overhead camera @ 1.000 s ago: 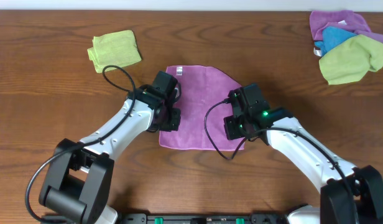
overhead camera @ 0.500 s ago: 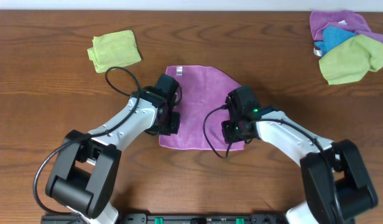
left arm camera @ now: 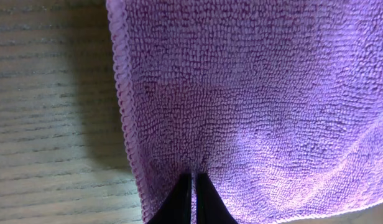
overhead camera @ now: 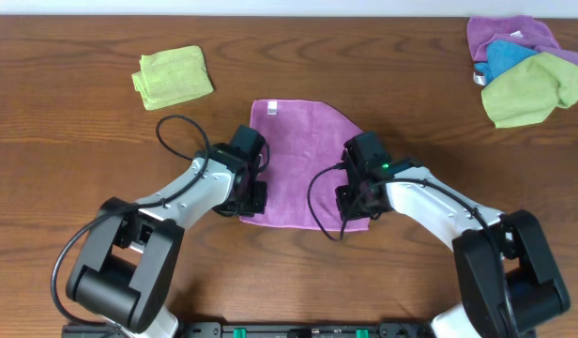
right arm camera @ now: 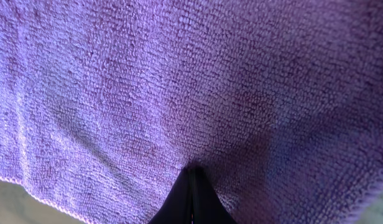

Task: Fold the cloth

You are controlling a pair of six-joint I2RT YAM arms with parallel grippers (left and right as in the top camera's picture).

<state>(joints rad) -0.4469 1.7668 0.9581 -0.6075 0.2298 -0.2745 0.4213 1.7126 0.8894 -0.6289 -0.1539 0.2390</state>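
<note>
Nearest the robot, the left fingers (overhead camera: 255,199) sit at the near-left corner of the purple cloth (overhead camera: 303,155), and the right fingers (overhead camera: 355,201) sit at its near-right corner. In the left wrist view the left fingers (left arm camera: 185,202) are pressed together with only a hairline gap. The purple cloth (left arm camera: 253,93) puckers toward their tips, so we judge a fold of fabric to be pinched between them. The right wrist view shows the same: the right fingers (right arm camera: 193,198) are closed to a point, with creases in the purple cloth (right arm camera: 179,81) running into it.

Compared with a second ago, the left arm has drawn back toward the near hem. The right arm has shifted only slightly. Both pinches now lie close to the same edge. The cloth itself has not moved: it lies flat on the worktop (overhead camera: 83,178), centred between the arms, with its label at the far-left corner.

We read this as the grasp being complete and the fold not yet begun. The next move would call for pulling the cloth flat along the worktop toward the robot.

Farther off, a folded green cloth (overhead camera: 173,75) lies at the far left. A heap of purple, blue and green cloths (overhead camera: 525,68) lies at the far right, well apart from the work.
</note>
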